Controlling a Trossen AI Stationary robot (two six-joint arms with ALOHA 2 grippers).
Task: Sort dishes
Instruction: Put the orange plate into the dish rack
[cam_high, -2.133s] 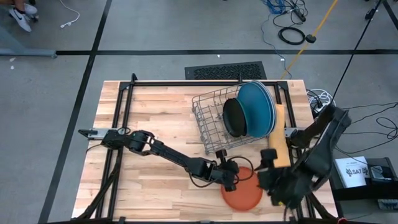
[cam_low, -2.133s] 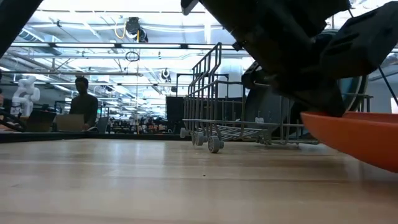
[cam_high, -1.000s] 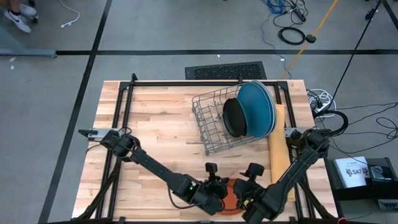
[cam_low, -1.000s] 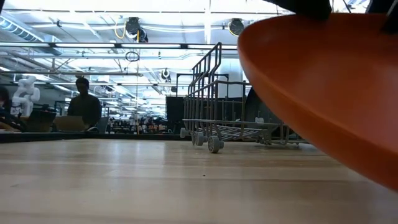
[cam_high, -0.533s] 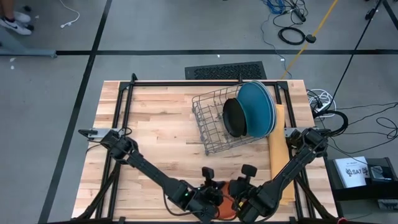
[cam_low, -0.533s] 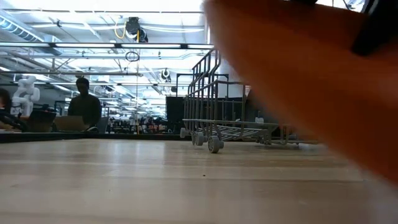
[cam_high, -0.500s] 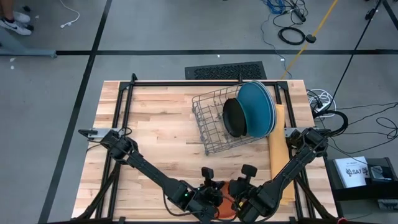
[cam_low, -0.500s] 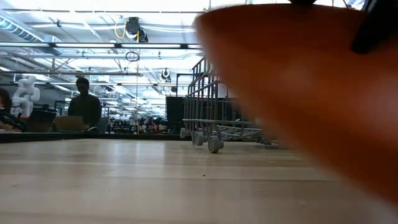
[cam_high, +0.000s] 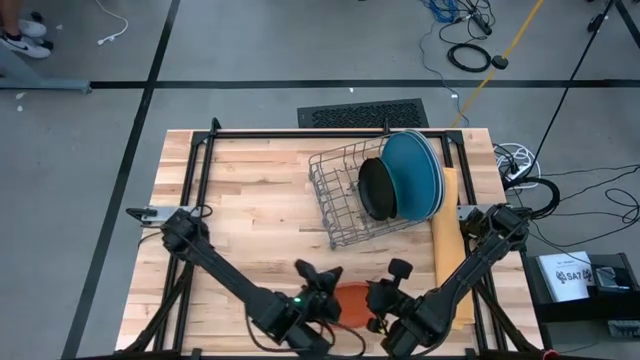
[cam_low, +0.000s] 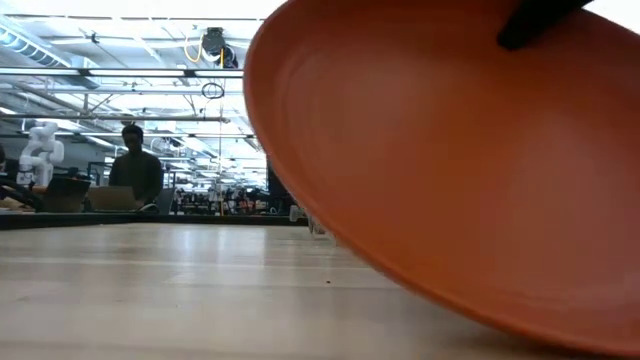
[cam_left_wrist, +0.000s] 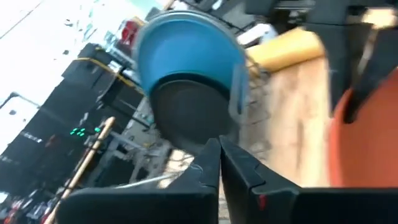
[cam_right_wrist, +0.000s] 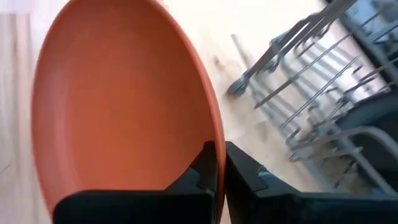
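An orange plate (cam_high: 352, 300) is near the table's front edge, tilted, and fills most of the low view (cam_low: 450, 170). My right gripper (cam_high: 372, 303) is on its right side, shut on its rim. To the plate's left, my left gripper (cam_high: 328, 290) is shut with nothing between its fingers (cam_left_wrist: 217, 158); whether it touches the plate, I cannot tell. A black plate (cam_high: 377, 190) and blue plates (cam_high: 412, 172) stand on edge in the wire rack (cam_high: 340, 195) at the far right. My right gripper pinches the orange plate's rim (cam_right_wrist: 211, 134) between its two fingers, one on the hollow upper face and one on the underside. The fingers come slanting down from the table's right. The plate is tilted; whether its low edge rests on the table does not show.
A yellow roll (cam_high: 447, 225) lies along the rack's right side. A black frame (cam_high: 200, 150) runs round the tabletop. Bare wood (cam_high: 250, 200) spreads over the table's left half. People sit far off in the room behind (cam_low: 135, 165).
The orange plate has shifted a little toward the table's left and tipped up more steeply, and fills more of the low view. My left gripper has swung toward the table's left, away from the plate, and has turned.
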